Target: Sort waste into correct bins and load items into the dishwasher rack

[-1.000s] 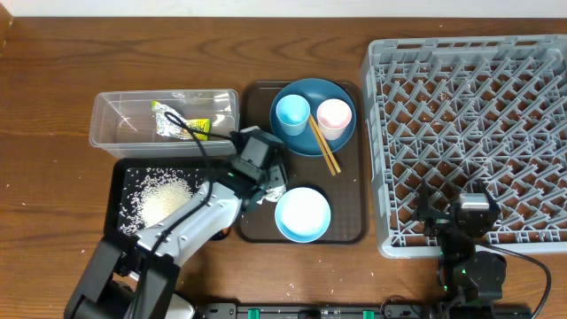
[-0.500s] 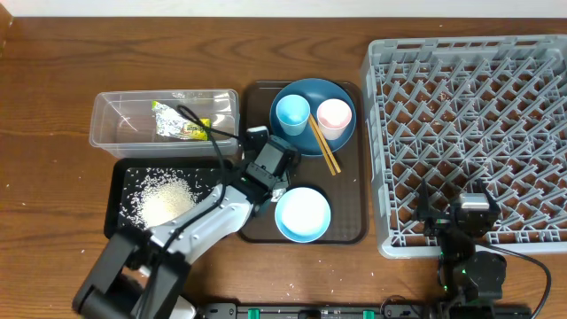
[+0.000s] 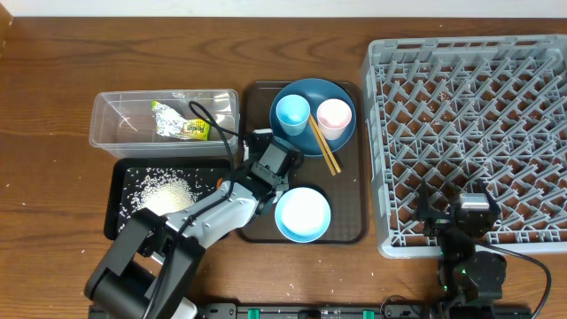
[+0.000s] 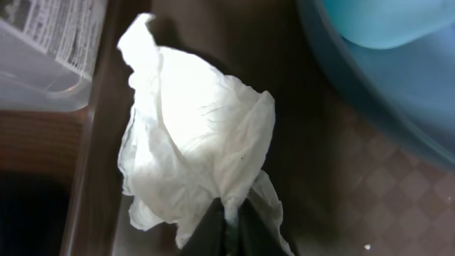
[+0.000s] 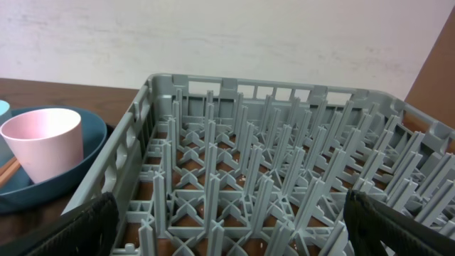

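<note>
The left gripper [image 4: 227,225] pinches a lower fold of the crumpled tissue [image 4: 192,135] between its jaws. The tissue is at the left edge of the brown tray [image 4: 327,185], between the clear tub [image 4: 43,85] and the blue plate [image 4: 398,92]. The right gripper [image 5: 227,238] hangs over the rack [image 5: 284,163], jaws spread.

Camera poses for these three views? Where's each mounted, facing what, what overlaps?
Overhead: above the table, facing straight down; dishwasher rack, brown tray, both arms.
Left wrist: close over the tray, facing the crumpled tissue; left gripper pinches it.
Right wrist: low over the rack, facing across it to the wall; right gripper open.
Shared: both wrist views catch the dark blue plate.
</note>
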You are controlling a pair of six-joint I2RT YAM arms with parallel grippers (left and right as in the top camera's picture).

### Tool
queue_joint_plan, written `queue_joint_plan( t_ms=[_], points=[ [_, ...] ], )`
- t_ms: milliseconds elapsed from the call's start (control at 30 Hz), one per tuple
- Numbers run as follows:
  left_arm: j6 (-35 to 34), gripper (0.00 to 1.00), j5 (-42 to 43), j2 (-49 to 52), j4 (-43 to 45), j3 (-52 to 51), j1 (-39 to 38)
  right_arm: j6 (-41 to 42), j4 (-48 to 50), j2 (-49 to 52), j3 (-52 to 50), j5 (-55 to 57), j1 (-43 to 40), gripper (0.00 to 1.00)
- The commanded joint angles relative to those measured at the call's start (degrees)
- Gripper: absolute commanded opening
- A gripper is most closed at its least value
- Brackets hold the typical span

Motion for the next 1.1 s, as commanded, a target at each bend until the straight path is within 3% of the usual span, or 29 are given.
queue_joint_plan(
  t_ms=[0, 633, 833, 1067],
  points=[
    [0.66, 0.06, -0.68, -2.10, -0.87, 0.50, -0.15, -0.52, -0.24, -0.20, -0.09, -0.22, -0.37, 0.99],
    [1.44, 0.06, 2.58, -26.69, -11.39, 0.50, -0.24, -0.52, -0.24, -0.20, -0.09, -0.22, -0.37, 0.99],
    [1.42, 0.06, 6.86, -26.40, -14.14, 0.31, -0.24, -0.52, -0.24, -0.20, -0.09, -0.22, -0.35, 0.99],
    [1.20, 0.06, 6.86, -19.02, -13.88, 0.20, -0.24, -0.52, -0.24, -0.20, -0.09, -0.22, -0.35, 0.99]
  ],
)
